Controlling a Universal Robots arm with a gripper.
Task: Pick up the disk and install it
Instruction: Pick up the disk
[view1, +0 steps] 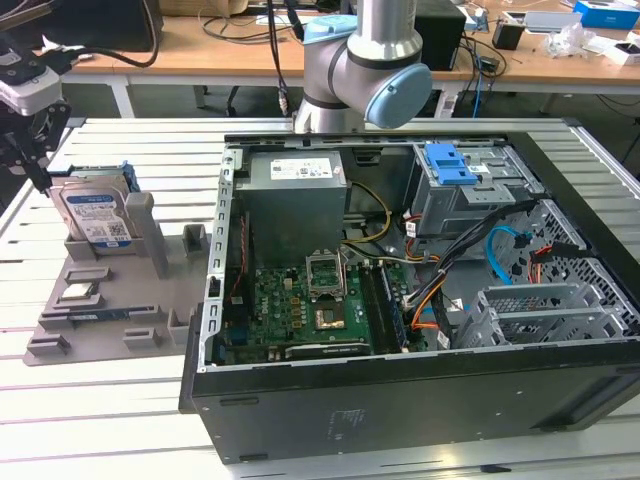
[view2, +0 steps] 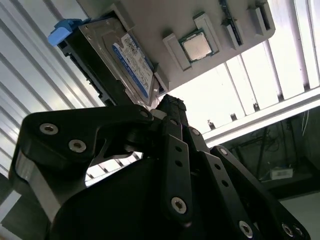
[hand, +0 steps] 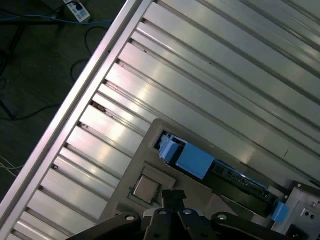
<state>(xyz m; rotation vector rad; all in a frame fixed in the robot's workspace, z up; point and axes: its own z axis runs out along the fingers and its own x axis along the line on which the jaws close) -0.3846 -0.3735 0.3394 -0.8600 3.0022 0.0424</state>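
Hanging near the disk (view1: 92, 215), upright in its grey holder (view1: 110, 300) on the tabletop (view1: 100, 405), the gripper (view2: 168, 103) has its fingers (view2: 174, 131) closed on nothing; a clean grasp likely needs them spread squarely across it.

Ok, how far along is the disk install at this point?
Done: nothing that shows. The disk stands on edge in its slot on the grey holder, outside the computer case. In hand: the gripper is close by the disk, which has not been lifted. Left: both lifting the disk and fitting it into the case.
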